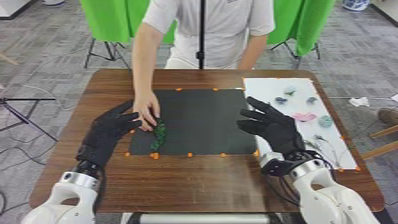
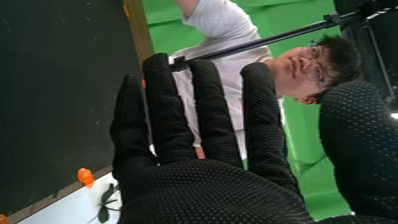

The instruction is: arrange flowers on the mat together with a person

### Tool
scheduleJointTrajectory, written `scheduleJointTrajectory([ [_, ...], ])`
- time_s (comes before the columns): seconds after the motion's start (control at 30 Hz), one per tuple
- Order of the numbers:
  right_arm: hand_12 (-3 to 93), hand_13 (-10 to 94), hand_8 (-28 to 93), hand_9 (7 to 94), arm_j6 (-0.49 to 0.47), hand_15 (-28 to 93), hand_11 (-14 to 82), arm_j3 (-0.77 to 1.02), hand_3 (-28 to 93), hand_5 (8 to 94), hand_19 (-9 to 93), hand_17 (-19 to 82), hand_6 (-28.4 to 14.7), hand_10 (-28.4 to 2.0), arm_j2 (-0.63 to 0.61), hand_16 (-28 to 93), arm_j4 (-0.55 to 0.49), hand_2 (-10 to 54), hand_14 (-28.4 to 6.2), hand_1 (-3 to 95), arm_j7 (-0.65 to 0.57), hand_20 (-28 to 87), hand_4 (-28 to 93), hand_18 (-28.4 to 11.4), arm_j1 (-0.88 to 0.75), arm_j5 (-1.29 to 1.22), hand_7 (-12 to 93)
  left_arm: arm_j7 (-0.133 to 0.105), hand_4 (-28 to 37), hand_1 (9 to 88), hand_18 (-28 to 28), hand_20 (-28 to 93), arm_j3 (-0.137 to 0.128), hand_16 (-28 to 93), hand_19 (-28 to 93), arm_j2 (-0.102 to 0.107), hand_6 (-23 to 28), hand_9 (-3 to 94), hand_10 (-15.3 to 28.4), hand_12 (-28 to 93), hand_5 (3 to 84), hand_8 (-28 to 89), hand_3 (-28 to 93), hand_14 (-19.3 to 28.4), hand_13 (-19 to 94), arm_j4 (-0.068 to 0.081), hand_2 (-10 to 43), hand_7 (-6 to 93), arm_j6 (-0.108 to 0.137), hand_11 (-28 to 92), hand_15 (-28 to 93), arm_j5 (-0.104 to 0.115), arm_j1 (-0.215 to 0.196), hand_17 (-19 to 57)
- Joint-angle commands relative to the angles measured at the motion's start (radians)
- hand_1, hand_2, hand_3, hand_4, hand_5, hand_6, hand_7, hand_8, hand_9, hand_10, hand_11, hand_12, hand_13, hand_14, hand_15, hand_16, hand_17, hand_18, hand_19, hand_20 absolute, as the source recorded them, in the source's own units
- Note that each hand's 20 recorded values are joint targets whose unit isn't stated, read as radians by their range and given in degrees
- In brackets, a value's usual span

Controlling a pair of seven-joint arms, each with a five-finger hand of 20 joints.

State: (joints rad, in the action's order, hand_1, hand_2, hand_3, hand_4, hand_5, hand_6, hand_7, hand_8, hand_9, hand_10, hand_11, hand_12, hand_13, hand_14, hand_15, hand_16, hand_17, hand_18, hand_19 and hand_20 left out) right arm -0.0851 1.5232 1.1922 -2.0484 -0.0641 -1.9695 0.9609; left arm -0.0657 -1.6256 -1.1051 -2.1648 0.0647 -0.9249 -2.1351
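In the head view, you have a dark mat [image 1: 202, 120] on the brown table [image 1: 209, 187], with orange tabs [image 1: 155, 156] around its rim. The green sprig [image 1: 160, 137] lies on the mat just inside its left edge, towards the near left corner, running roughly along that edge. Across the table from you, the person's hand [image 1: 147, 107] reaches over the far edge, its fingers down at the sprig's far end; you cannot tell whether they pinch it. Your left hand [image 1: 110, 125] is raised by the mat's left edge, near the person's hand, its fingers released and loosely bent inward. Your right hand [image 1: 275, 131] is over the mat's right edge, its fingers released and spread towards the middle. Along the table's right edge, a white sheet [image 1: 266, 86] carries a pale bloom [image 1: 290, 91] and two small purplish flowers [image 1: 281, 100] towards its far end, a pink flower [image 1: 305, 117] beside a blue-green one [image 1: 325, 121] midway, and thin stems [image 1: 322, 143] nearer you.

In the right wrist view, your right hand [image 2: 213, 192] has its fingers straight and slightly apart, the thumb well out to the side. Beyond it are the dark mat, a corner of the white sheet with dark leaves [image 2: 105, 204] on it, and green cloth [image 2: 306, 127] behind the person.
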Motion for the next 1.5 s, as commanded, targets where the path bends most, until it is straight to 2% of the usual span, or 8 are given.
scheduleJointTrajectory([
  [0.03,14.0,38,-14,47.9,0.006,28,9.2,-0.002,87,42.5,49,7,5.5,-12.1,0.0,16,-0.006,8.9,-17.5,13.6,0.012,23,-28,-21.0,-0.001,-0.002,17,0.0,-23.1,25.7,26.7,14,0.003,-7,49,-0.004,7.6,36.8,19.5,10,38.1,-8,79,27.2,27,0.0,4.4,11.8,0.01,25,49,-0.003,-0.004,-9.4],
  [0.37,14.2,38,-14,48.0,0.019,28,9.4,0.037,87,42.4,49,7,5.4,-12.2,-0.049,16,-0.024,8.7,-17.5,13.8,0.022,23,-28,-21.1,0.0,-0.01,17,-0.012,-23.0,25.8,26.7,14,0.005,-7,49,0.005,7.5,36.9,19.5,10,38.1,-8,79,27.2,27,-0.003,4.4,11.8,0.022,25,49,0.001,-0.003,-9.5],
  [0.53,14.5,39,-14,48.7,0.025,30,10.5,0.135,88,42.3,53,9,4.7,-12.9,-0.139,17,-0.058,7.1,-17.8,15.3,0.009,25,-27,-22.2,-0.024,0.011,18,-0.017,-23.1,25.8,26.7,14,-0.001,-7,49,0.01,7.5,36.8,19.6,10,38.1,-8,79,27.3,27,-0.008,4.3,11.9,0.028,25,49,0.0,-0.009,-9.5],
  [0.73,14.8,42,-14,49.8,0.077,35,12.5,0.278,87,42.4,58,12,3.7,-13.2,-0.232,16,-0.086,4.2,-17.3,18.5,-0.009,27,-26,-23.1,-0.105,0.071,18,-0.024,-23.1,25.8,26.7,14,-0.001,-7,49,0.017,7.6,36.9,19.5,10,38.1,-8,79,27.3,27,-0.011,4.3,11.9,0.034,25,49,0.001,-0.016,-9.4],
  [0.9,15.2,44,-14,50.2,0.123,38,13.8,0.387,85,42.2,61,15,3.2,-13.1,-0.274,15,-0.09,2.5,-16.6,21.7,-0.044,28,-26,-23.5,-0.21,0.205,18,-0.018,-23.2,25.9,26.7,14,-0.005,-7,49,0.014,7.6,36.9,19.6,10,38.1,-8,79,27.2,27,-0.012,4.4,11.8,0.036,25,49,-0.001,-0.016,-9.4],
  [1.07,15.8,47,-14,51.5,0.226,44,17.3,0.431,82,42.7,65,19,2.3,-13.4,-0.301,14,-0.099,-0.1,-15.5,25.0,-0.118,29,-26,-23.9,-0.298,0.403,20,-0.014,-23.3,25.9,26.7,14,-0.007,-7,49,0.013,7.6,36.9,19.5,10,38.1,-8,79,27.2,27,-0.012,4.4,11.8,0.031,25,49,-0.002,-0.016,-9.4],
  [1.37,15.8,51,-15,53.5,0.287,51,21.6,0.421,82,45.7,71,25,0.8,-13.0,-0.355,13,-0.059,-3.7,-14.1,29.1,-0.264,30,-26,-23.0,-0.352,0.708,22,-0.011,-23.4,25.8,26.7,14,-0.001,-7,49,0.018,7.7,36.9,19.6,10,38.2,-8,79,27.4,27,-0.013,4.6,11.8,0.035,25,49,0.002,-0.017,-9.4],
  [1.5,16.2,52,-15,54.1,0.271,52,23.3,0.408,81,47.1,72,26,0.3,-12.6,-0.38,13,-0.009,-4.4,-13.6,29.5,-0.293,30,-26,-22.6,-0.36,0.804,22,-0.003,-23.4,25.7,26.7,14,-0.004,-7,49,0.013,7.7,36.9,19.6,10,38.1,-8,79,27.3,27,-0.01,4.6,11.8,0.024,25,49,0.0,-0.016,-9.4],
])
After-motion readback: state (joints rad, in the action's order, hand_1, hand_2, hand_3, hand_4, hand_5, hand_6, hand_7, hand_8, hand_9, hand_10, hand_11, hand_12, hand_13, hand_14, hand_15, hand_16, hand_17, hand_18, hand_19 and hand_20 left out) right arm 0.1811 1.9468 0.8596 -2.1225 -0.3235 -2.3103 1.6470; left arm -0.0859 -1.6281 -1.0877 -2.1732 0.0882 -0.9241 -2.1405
